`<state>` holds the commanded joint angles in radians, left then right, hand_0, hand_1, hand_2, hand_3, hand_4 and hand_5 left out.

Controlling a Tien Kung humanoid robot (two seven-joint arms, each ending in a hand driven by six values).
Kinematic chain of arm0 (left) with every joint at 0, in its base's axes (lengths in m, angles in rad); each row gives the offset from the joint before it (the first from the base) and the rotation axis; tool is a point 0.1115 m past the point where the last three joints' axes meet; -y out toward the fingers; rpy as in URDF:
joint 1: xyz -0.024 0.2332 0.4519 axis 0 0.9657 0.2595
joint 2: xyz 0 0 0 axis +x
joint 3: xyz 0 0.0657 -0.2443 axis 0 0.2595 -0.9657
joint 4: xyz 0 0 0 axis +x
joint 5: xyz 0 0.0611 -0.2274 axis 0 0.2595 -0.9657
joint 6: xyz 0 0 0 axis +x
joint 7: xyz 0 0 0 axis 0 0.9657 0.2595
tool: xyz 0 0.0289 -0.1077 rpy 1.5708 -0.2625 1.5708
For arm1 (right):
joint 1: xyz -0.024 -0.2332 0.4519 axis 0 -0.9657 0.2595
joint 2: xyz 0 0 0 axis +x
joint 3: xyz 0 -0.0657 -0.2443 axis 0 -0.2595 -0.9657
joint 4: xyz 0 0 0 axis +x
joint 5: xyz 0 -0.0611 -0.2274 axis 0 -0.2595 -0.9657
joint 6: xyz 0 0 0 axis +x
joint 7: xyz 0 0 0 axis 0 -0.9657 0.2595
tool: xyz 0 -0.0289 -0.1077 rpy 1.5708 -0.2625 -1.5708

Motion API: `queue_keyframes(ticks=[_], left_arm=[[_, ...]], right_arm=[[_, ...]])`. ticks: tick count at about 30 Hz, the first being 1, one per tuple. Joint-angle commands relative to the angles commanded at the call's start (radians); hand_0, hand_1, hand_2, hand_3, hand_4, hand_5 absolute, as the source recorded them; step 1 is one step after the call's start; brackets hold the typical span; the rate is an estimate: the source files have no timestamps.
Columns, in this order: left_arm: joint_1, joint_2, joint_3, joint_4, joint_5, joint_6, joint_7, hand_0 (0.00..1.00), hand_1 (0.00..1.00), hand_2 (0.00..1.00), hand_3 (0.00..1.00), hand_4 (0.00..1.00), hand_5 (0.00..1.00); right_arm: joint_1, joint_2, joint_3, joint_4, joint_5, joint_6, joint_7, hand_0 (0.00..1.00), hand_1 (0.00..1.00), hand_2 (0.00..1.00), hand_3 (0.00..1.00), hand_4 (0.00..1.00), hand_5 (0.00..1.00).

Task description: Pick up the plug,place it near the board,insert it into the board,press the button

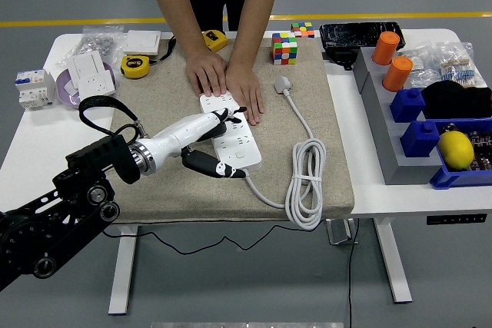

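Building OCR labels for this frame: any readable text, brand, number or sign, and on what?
None can be read.
Yellow tape measure: dark round label, too small.
Breaker unit: markings blurred.
Packets at the far right: print too small.
Power strip: no legible marking.
Control panel under the table edge: too small.

Black left arm (69, 197), white-shelled robot hand (201, 132), apparently black-tipped.

White board (234, 140) on tan mat (307, 113) — multicoloured cube (284, 48)
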<state>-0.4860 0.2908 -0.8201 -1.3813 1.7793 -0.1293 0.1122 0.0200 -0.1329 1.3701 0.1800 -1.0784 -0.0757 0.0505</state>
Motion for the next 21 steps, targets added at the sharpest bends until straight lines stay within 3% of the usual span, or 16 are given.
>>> queue_keyframes(ticks=[5,6,11,12,14,21], left_arm=[[-0.033,-0.008,0.037,0.033,0.047,0.004,0.007,0.221,0.111,0.225,0.920,0.599,0.154],[-0.038,-0.009,0.045,0.038,0.055,0.001,0.012,0.156,0.042,0.154,0.876,0.529,0.002],[-0.063,-0.012,0.088,0.064,0.075,-0.025,0.041,0.156,0.042,0.154,0.876,0.529,0.002],[-0.069,-0.013,0.102,0.076,0.082,-0.032,0.046,0.147,0.031,0.148,0.869,0.583,0.002],[-0.075,-0.015,0.122,0.096,0.090,-0.041,0.050,0.147,0.031,0.148,0.869,0.583,0.002],[-0.080,-0.028,0.141,0.134,0.096,-0.039,0.048,0.147,0.026,0.146,0.868,0.590,0.002]], right_arm=[[0.000,-0.001,-0.002,0.000,0.000,0.000,-0.001,0.957,0.896,0.842,0.844,0.998,0.913],[0.001,-0.001,-0.002,0.000,0.000,0.000,-0.001,0.957,0.896,0.841,0.844,0.998,0.912],[0.002,-0.002,-0.002,0.000,-0.002,0.000,-0.003,0.957,0.896,0.841,0.844,0.998,0.912],[0.002,-0.002,-0.003,0.000,-0.002,0.000,-0.002,0.957,0.896,0.842,0.844,0.998,0.912],[0.002,-0.002,-0.002,0.000,-0.004,0.000,-0.002,0.957,0.896,0.842,0.844,0.998,0.912],[-0.001,-0.003,-0.003,0.000,-0.007,0.000,-0.003,0.958,0.896,0.842,0.844,0.998,0.913]])
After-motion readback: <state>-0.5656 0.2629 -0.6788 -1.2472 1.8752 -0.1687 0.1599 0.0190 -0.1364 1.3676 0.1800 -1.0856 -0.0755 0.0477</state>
